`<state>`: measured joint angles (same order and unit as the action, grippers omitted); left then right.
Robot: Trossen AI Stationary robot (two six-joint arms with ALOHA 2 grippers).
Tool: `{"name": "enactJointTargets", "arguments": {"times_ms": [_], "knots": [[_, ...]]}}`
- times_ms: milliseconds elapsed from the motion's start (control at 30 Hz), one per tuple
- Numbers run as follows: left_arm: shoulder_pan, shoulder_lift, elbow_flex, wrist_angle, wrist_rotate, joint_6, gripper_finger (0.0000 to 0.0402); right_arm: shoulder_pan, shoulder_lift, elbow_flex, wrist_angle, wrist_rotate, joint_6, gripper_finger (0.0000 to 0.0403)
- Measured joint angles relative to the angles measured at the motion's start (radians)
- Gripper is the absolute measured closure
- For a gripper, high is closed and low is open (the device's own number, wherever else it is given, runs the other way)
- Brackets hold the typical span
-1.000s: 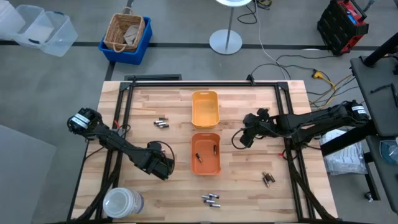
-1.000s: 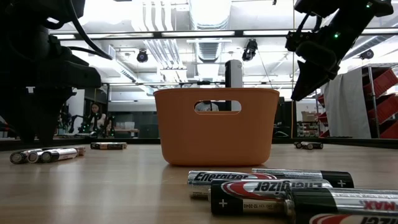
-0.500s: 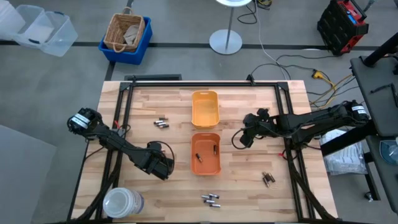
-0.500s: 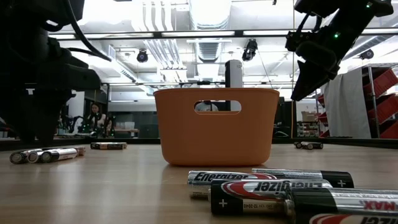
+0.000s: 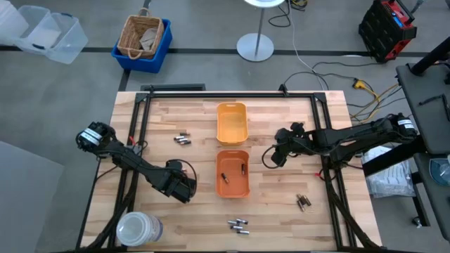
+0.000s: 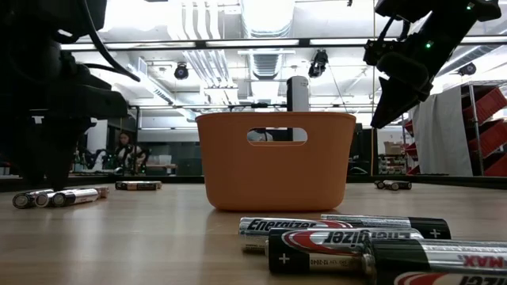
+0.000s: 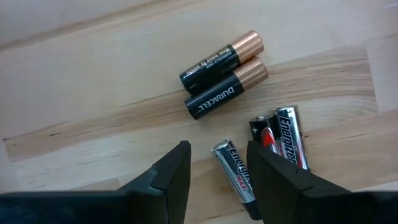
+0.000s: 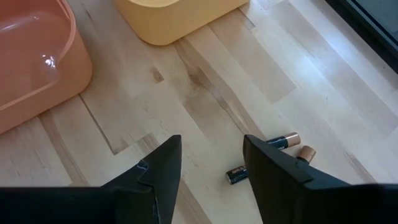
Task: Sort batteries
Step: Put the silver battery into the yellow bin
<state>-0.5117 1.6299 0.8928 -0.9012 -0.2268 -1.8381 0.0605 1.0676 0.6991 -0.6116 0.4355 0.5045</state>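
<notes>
Batteries lie in three loose groups on the wooden table: at the far left [image 5: 183, 139], at the near edge [image 5: 239, 225] and at the near right [image 5: 304, 202]. Two more lie inside the orange tray [image 5: 232, 173]; the yellow-orange tray [image 5: 232, 123] stands behind it. My left gripper [image 5: 179, 186] hangs open left of the orange tray. In its wrist view two Duracell batteries [image 7: 224, 78] and some Energizer batteries [image 7: 236, 171] lie ahead of the open left gripper [image 7: 217, 180]. My right gripper [image 5: 274, 156] hangs open right of the trays, above the table [image 8: 211, 174].
A clear plastic jar [image 5: 138, 228] stands at the table's near left corner. Bare wood lies between the trays and each gripper. Off the table's far side are a blue bin with a basket [image 5: 143, 39] and a lamp base [image 5: 254, 47].
</notes>
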Motion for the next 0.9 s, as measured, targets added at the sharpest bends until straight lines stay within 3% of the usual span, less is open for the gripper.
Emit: {"name": "enactJointTargets", "arguments": {"times_ms": [733,900], "knots": [[0.000,0.000,-0.052,0.088,0.000,-0.005,0.0265,0.000,0.000,0.000,0.000,0.000,0.000,0.0235],[0.000,0.000,-0.052,0.087,0.008,-0.005,0.0283,0.000,0.000,0.000,0.000,0.001,0.000,0.0227]]}}
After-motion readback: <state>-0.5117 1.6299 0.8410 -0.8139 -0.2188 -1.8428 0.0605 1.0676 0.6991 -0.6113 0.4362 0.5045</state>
